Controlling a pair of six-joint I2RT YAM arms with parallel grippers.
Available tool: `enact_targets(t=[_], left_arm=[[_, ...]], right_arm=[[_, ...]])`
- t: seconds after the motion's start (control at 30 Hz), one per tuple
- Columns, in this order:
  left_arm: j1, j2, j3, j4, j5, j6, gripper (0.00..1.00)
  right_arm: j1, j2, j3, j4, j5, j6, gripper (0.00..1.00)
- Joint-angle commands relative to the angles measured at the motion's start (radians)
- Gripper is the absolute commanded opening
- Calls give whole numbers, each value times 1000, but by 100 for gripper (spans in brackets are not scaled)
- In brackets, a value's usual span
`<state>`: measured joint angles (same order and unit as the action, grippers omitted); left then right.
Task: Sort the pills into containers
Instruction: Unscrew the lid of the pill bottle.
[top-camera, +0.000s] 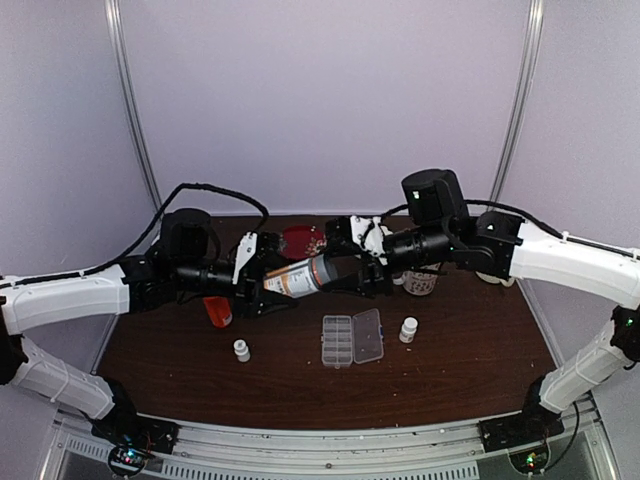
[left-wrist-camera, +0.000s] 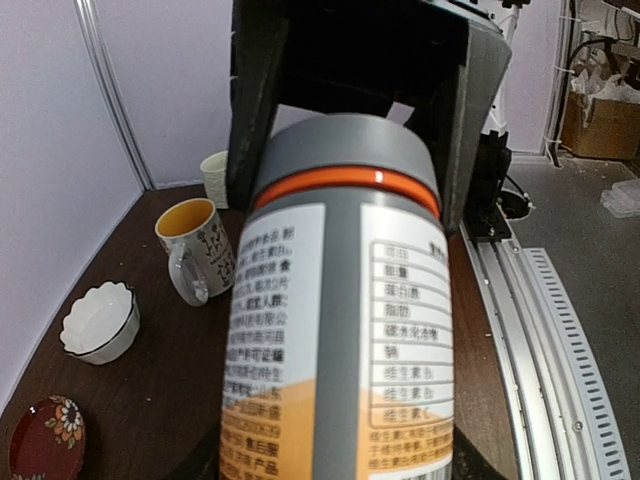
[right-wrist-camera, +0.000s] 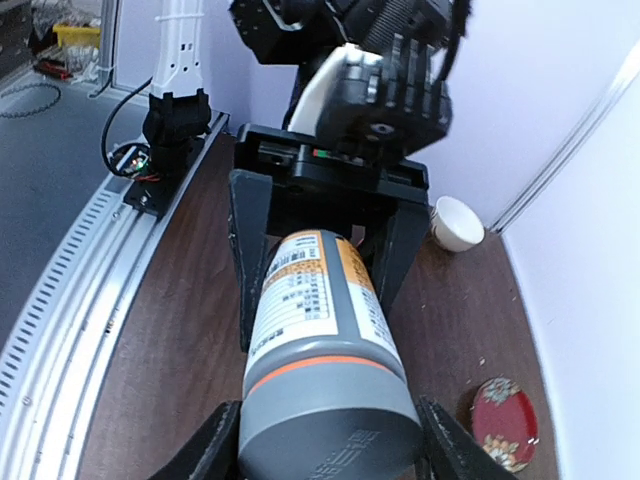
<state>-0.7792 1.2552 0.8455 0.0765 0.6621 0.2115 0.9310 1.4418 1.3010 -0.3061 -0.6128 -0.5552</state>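
Note:
A grey-capped bottle with an orange label (top-camera: 298, 277) hangs level above the table between both grippers. My left gripper (top-camera: 262, 280) is shut on its body, which fills the left wrist view (left-wrist-camera: 335, 330). My right gripper (top-camera: 350, 272) is shut on its grey cap (right-wrist-camera: 330, 420), with a finger (right-wrist-camera: 212, 452) against each side. The clear pill box (top-camera: 338, 340) lies open on the table in front, its lid (top-camera: 368, 335) folded to the right, below and apart from both grippers. No pills show.
Two small white bottles (top-camera: 241, 350) (top-camera: 408, 329) stand either side of the box. An orange-red bottle (top-camera: 217, 312) stands under the left arm. A red plate (top-camera: 300, 240), a mug (left-wrist-camera: 195, 250), a second cup (left-wrist-camera: 215, 178) and a white bowl (left-wrist-camera: 100, 320) sit behind.

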Motion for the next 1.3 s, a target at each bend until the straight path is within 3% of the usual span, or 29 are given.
enact_targets(t=[0.0,0.1,0.2,0.3,0.4,0.47,0.53,0.57,0.6,0.63,0.67,0.7,0.9,0.97,1.03,1.13,1.2,1.27], left_arm=[[4,-3,64,83,75,9,0],[3,4,69,82,81,6,0],[3,4,70,79,85,0,0],[3,-1,65,76,88,-3,0],[3,-6,57,76,87,-2,0],[3,-5,54,76,85,-4,1],[3,-5,51,80,85,-3,1],[3,-5,49,81,85,-3,1],[3,-4,48,85,86,-2,1],[3,-2,47,86,87,-2,1],[4,-2,48,85,86,1,1],[3,-4,49,82,85,4,1],[4,-18,27,71,52,28,0],[4,-26,17,86,38,28,0],[3,-29,12,90,26,31,0],[3,-26,11,98,0,29,0],[4,-27,2,128,-20,20,0],[4,-31,-8,153,-44,15,0]], right_arm=[[17,-62,-156,137,-27,-453,1],[18,-61,-152,116,-20,-729,0],[22,-48,-128,100,-6,-890,0],[56,-48,-158,141,119,-1062,3],[87,-58,-218,232,249,-1193,9],[95,-75,-254,288,299,-1242,5],[104,-97,-289,352,321,-1254,8],[104,-107,-306,390,307,-1228,16],[104,-117,-315,416,288,-1178,31],[103,-123,-312,415,268,-1124,55],[101,-129,-302,398,246,-1061,89],[98,-136,-291,375,221,-993,98],[51,-191,-204,100,6,-716,100],[37,-225,-225,96,-38,-628,100],[27,-266,-286,199,-50,-460,100],[19,-301,-359,475,95,10,100],[17,-298,-315,458,203,230,100],[17,-273,-211,319,292,365,100]])
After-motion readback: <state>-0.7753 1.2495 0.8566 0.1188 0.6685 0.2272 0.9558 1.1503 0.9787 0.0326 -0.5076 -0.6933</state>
